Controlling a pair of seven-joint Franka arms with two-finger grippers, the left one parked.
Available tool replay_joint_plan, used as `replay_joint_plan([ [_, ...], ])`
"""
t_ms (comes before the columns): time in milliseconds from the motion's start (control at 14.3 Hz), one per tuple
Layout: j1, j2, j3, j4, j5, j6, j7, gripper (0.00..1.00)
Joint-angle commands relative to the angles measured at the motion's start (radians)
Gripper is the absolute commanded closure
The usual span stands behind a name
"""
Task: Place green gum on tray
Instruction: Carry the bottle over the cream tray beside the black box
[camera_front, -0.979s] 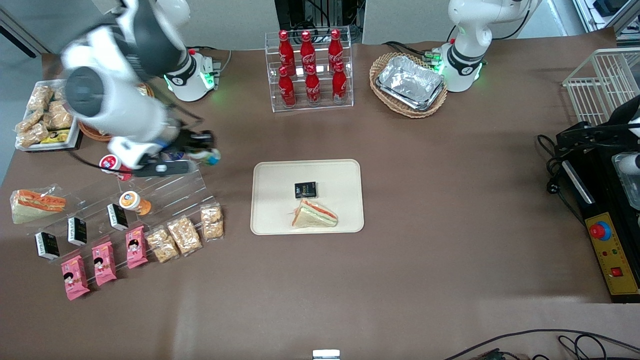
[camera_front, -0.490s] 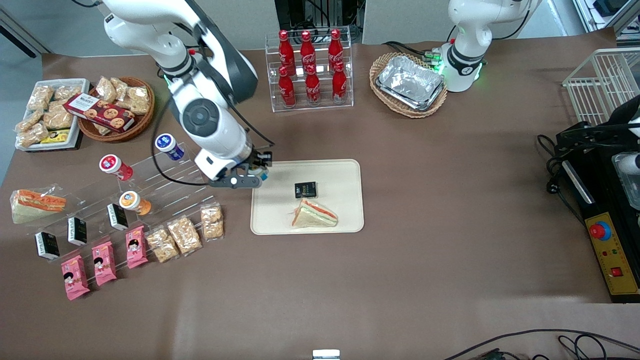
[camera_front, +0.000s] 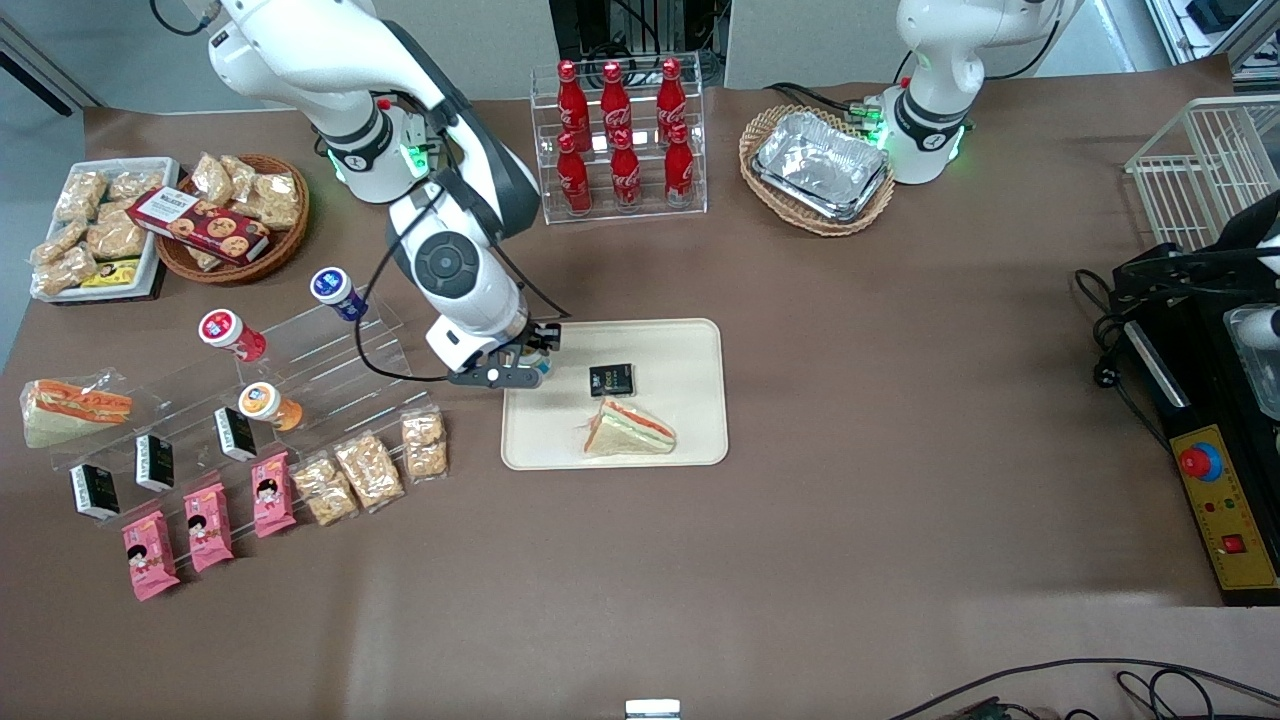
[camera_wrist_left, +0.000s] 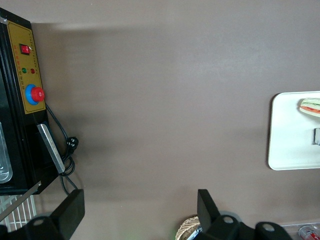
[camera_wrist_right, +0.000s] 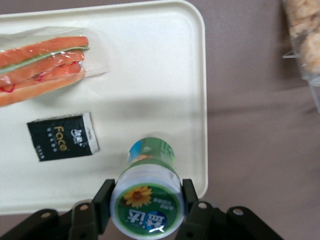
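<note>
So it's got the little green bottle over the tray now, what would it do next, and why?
Probably lower it straight down and let go. The gripper is shut on the green gum, which hangs above a bare corner of the tray, clear of the black packet and the sandwich.

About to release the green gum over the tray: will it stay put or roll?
The green gum is a smooth, round cylinder, so it would probably roll if it lands on its side. The end effector holds it over the tray near the rim. The rim looks low and may not stop it.
</note>
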Motion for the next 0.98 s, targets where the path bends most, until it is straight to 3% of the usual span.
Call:
replay_joint_plan([
  [0,0.02,0.049,-0.011,-0.037,-0.013,0.113,0.031,0.65],
  [350,0.032,0.09,-0.011,-0.035,-0.013,0.168,0.045,0.61],
  [420,0.03,0.089,-0.012,-0.034,-0.013,0.165,0.046,0.45],
  [490,0.027,0.086,-0.012,-0.032,-0.013,0.163,0.051,0.21],
  [629,0.02,0.064,-0.014,-0.026,-0.012,0.156,0.059,0.02],
  [909,-0.044,-0.04,-0.057,0.011,-0.013,-0.002,-0.015,0.01],
])
